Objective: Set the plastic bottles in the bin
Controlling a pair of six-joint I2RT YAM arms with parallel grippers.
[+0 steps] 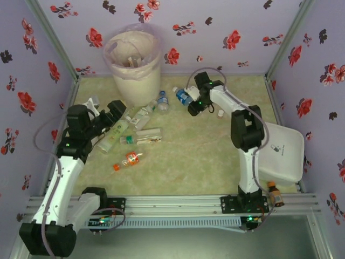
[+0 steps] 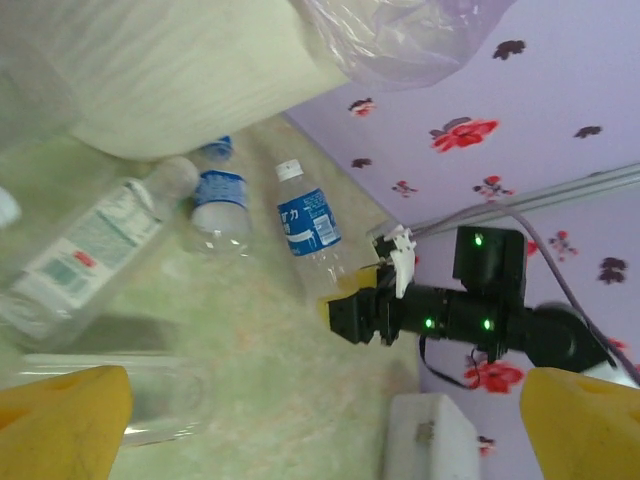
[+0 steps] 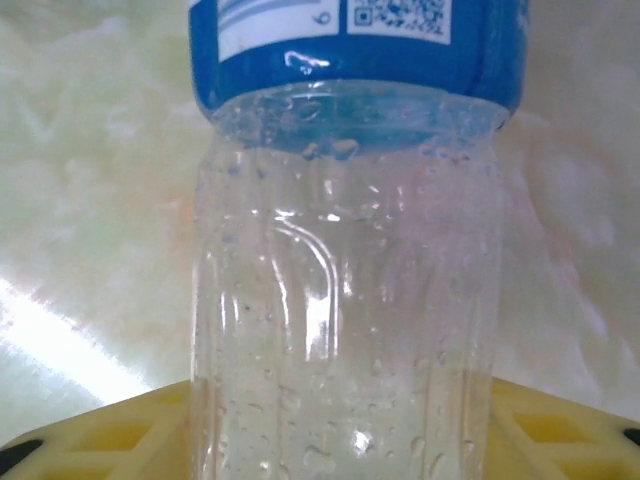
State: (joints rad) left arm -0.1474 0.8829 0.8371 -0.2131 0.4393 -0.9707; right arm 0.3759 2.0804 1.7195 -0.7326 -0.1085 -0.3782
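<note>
We see the pale green marbled table (image 1: pixel 199 156) carrying the tall round cream-white bin (image 1: pixel 136 86), lined with a pinkish translucent bag, in its far left corner. A white rounded-square plastic tray (image 1: pixel 280 151) lies at the right edge. The left gripper (image 1: pixel 107 109) hovers near the left edge, its yellow fingers spread wide above a cluster of clear plastic bottles (image 1: pixel 116 132) lying just in front of the bin. The right gripper (image 1: pixel 191 105), toward the far edge, is clamped on the clear lower body of a blue-labelled clear plastic bottle (image 3: pixel 350 300). A small orange-labelled bottle (image 1: pixel 128 159) lies apart, nearer the table's middle. A tiny white cap (image 1: pixel 220 113) sits near the right gripper.
</note>
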